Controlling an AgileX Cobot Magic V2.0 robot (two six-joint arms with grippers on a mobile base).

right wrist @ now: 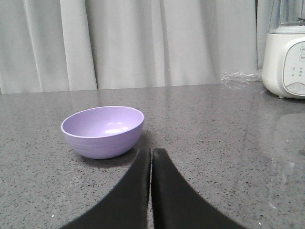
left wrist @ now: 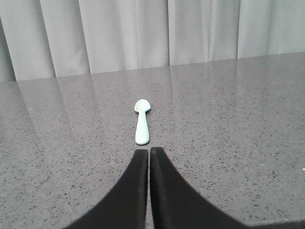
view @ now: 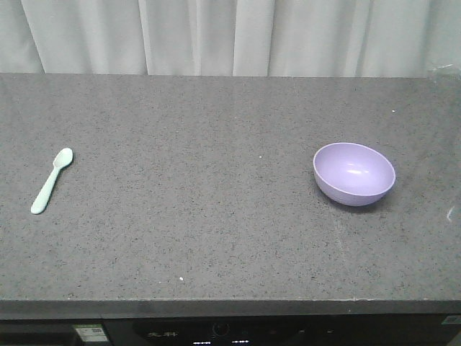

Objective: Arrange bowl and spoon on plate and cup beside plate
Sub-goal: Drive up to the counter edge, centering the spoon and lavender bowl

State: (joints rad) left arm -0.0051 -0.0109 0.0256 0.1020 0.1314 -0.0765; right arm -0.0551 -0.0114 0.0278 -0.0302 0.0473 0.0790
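The lavender bowl [view: 354, 173] stands upright on the right side of the grey counter, and it also shows in the right wrist view as the bowl [right wrist: 103, 130]. My right gripper [right wrist: 151, 150] is shut and holds nothing, raised and well in front of the bowl. A mint-green spoon [view: 52, 180] lies flat at the left, head pointing away. My left gripper [left wrist: 148, 150] is shut with nothing in it, its tips raised and well short of the spoon [left wrist: 141, 121] handle. The plate and the cup are out of view. Neither gripper shows in the front view.
The grey speckled counter [view: 216, 216] ends in a front edge near the bottom of the front view. A white curtain hangs behind it. A white appliance [right wrist: 287, 57] and crumpled clear plastic [right wrist: 240, 78] sit at the far right.
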